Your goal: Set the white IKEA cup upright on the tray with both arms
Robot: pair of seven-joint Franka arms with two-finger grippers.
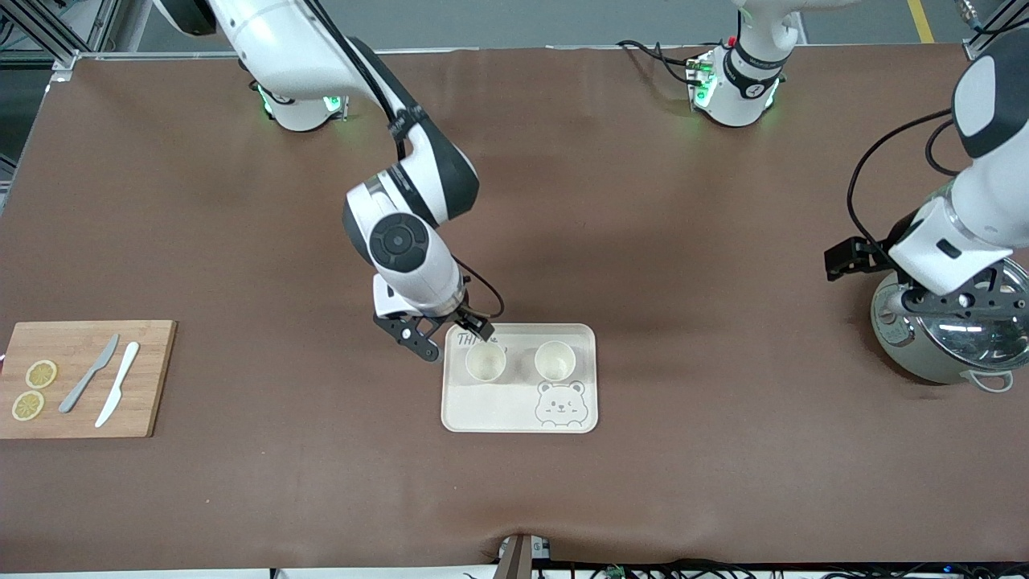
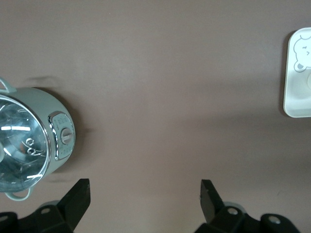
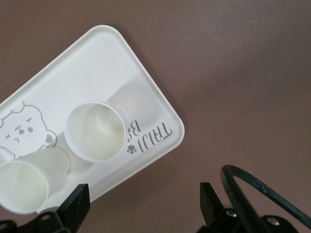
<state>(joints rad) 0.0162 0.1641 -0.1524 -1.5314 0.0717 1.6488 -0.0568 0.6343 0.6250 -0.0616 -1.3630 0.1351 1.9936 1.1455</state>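
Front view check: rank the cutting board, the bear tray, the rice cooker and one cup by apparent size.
Largest to smallest in the front view:
1. cutting board and tray, too alike to separate
2. rice cooker, partly hidden under the left arm, so unsure
3. either cup, both alike

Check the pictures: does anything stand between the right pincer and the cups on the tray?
Nothing visible does. The right pincer, open, hangs over the tray's edge beside the nearest cup; a second cup stands upright beside it. The left pincer, open, moves over bare table beside the pot.
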